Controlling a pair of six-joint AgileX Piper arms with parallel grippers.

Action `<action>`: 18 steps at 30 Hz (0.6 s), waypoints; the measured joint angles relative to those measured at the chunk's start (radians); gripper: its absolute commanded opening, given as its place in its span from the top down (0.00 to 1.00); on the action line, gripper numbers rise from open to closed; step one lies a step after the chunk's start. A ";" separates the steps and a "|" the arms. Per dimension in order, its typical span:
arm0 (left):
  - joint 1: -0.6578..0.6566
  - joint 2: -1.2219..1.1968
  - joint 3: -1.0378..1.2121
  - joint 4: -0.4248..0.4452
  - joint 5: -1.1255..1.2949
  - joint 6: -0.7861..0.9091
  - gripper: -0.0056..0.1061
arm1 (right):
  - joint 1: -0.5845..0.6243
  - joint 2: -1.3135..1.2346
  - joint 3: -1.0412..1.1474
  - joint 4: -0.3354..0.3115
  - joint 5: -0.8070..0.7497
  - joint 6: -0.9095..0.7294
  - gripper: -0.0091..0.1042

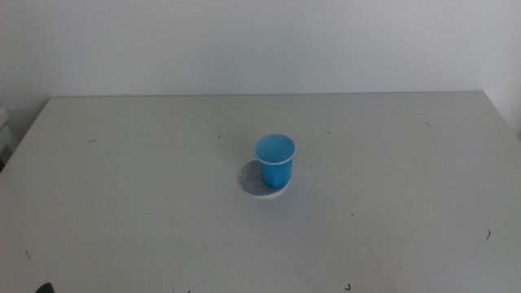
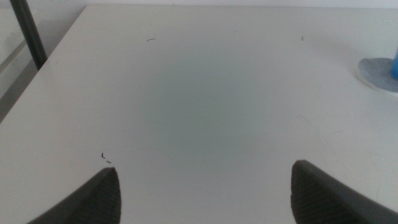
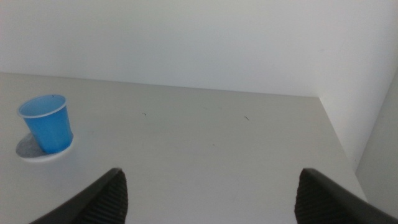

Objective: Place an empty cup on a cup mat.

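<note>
While my left gripper [image 2: 202, 193] hung low over bare table [image 2: 205, 106] with its jaws spread wide and holding nothing, my right gripper [image 3: 208, 196] hung higher on its side, jaws equally wide and empty. Both sat well apart from the cup [image 1: 275, 161]. It stood upright near the table's middle on the mat [image 1: 260, 185], set toward one edge of the disc rather than centred, as far as I could tell.

Smooth blue cup [image 1: 274, 160], speckled mat [image 1: 254, 184]
</note>
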 measured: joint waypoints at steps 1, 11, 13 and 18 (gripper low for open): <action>0.000 0.000 0.000 0.000 0.000 0.000 0.01 | 0.000 -0.021 0.012 -0.003 -0.001 0.000 0.15; 0.000 0.000 0.000 0.000 0.000 0.000 0.01 | 0.000 -0.051 0.105 -0.064 -0.010 0.000 0.15; 0.000 0.000 0.000 0.000 0.000 0.000 0.01 | 0.000 -0.051 0.123 -0.065 -0.012 0.000 0.15; 0.000 0.000 0.000 0.000 0.000 0.000 0.01 | 0.000 -0.051 0.167 -0.070 -0.038 0.000 0.15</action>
